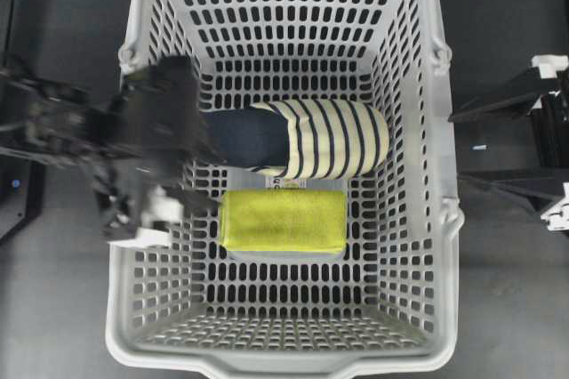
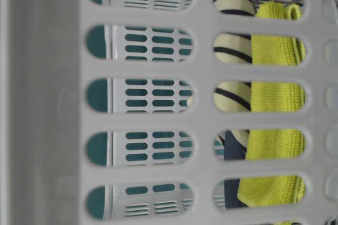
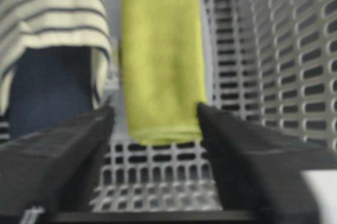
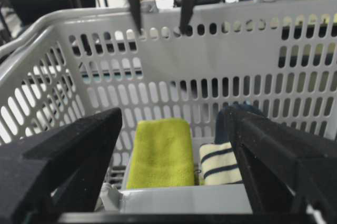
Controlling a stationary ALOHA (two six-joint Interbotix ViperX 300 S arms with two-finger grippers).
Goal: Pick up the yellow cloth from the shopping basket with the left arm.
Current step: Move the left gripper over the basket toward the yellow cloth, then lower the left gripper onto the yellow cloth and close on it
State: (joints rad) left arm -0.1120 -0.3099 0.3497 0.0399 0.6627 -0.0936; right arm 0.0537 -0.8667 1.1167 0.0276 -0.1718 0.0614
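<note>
The yellow cloth [image 1: 283, 220] is lying folded flat on the basket [image 1: 427, 174] floor, just beside a striped garment [image 1: 331, 137]. It looks soft and light; pinching its near short edge should work. The left end effector [image 3: 155, 124] is gaping, unloaded, framing that edge.

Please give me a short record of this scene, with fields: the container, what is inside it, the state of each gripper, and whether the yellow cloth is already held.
container: shopping basket, light grey, slotted walls and floor
contents: yellow cloth, folded flat on the floor; striped cloth with a dark navy part, right beside it
left gripper: open, inside the basket, fingers apart at the near end of the yellow cloth
right gripper: open, outside the basket, looking over its rim
yellow cloth held: no, not yet gripped
</note>
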